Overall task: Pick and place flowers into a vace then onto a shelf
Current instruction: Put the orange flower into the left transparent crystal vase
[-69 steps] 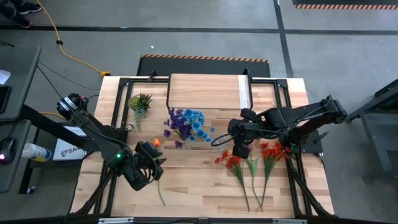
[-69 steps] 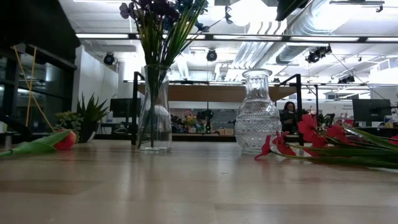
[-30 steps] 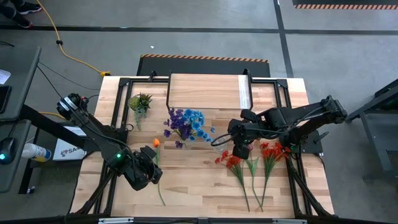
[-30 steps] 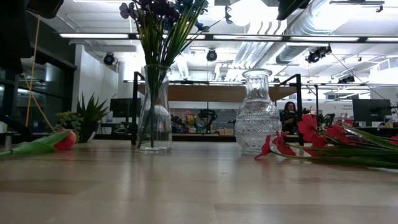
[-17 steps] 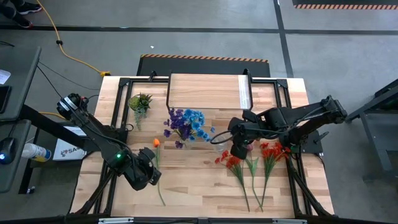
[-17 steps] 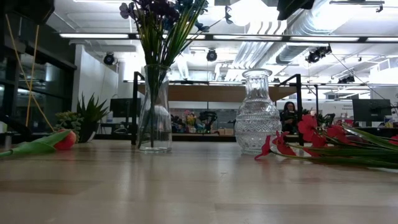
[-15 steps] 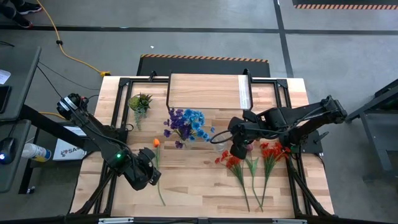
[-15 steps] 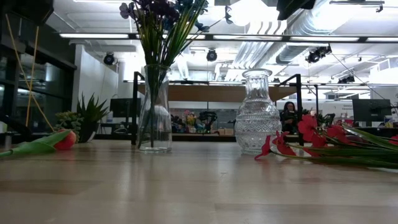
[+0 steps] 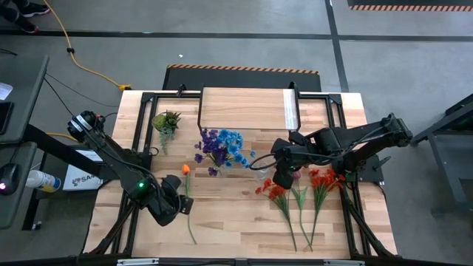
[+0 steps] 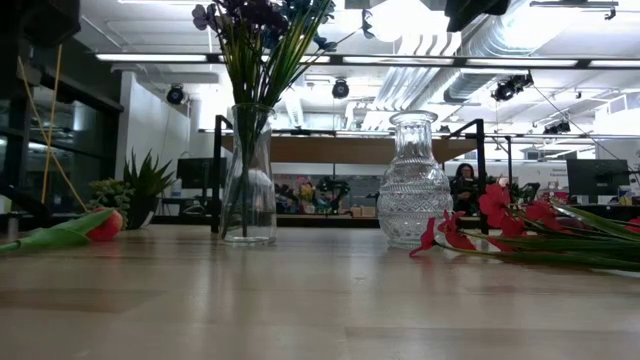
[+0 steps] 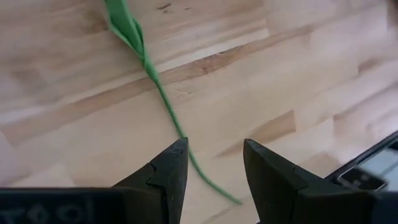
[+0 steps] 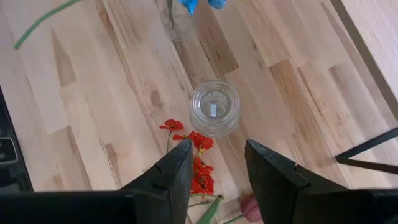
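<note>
We see the shelf (image 9: 247, 108) at the worktop's (image 9: 229, 218) far edge. Before it stands a vase (image 10: 248, 175) of flowers (image 9: 220, 146); right of that, an empty vase (image 10: 414, 180); before it, loose flowers (image 9: 303, 192). A lone flower (image 9: 186, 199) lies left.

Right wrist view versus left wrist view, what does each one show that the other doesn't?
Only the right wrist view shows the empty clear glass vase from above, red flowers lying beside it, and the open right hand. Only the left wrist view shows the open left hand over a loose green stem. Both show the light wooden tabletop.
</note>
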Robot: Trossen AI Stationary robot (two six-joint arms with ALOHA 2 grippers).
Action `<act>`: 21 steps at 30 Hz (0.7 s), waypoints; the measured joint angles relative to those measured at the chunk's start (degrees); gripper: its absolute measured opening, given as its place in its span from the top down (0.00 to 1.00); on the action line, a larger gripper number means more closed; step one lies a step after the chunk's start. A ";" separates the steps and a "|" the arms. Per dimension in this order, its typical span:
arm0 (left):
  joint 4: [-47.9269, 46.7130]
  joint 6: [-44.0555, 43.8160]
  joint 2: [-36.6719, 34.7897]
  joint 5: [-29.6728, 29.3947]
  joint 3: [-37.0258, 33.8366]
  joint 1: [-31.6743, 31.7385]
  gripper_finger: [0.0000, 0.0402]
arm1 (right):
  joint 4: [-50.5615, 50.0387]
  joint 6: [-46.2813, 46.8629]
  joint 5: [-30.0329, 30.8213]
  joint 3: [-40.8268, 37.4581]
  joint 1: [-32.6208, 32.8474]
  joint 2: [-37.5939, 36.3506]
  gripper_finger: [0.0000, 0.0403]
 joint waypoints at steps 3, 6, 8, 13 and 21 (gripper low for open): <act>-0.02 -5.31 0.21 -1.20 0.00 0.00 0.53 | 0.00 -1.83 -0.05 0.00 0.01 0.00 0.65; 0.64 -9.32 1.24 -3.15 0.00 0.56 0.53 | 0.00 -4.14 -0.23 0.00 -0.01 0.00 0.65; 0.80 -10.44 2.09 -2.75 -0.02 1.58 0.53 | -0.04 -5.69 -0.22 0.00 0.00 0.00 0.65; 0.63 -10.59 5.83 1.49 -0.02 5.66 0.53 | -0.35 -9.06 -0.23 0.00 0.01 0.00 0.65; 0.49 -10.36 11.27 4.66 -0.02 11.65 0.53 | -1.07 -12.63 -0.21 0.00 0.01 0.00 0.65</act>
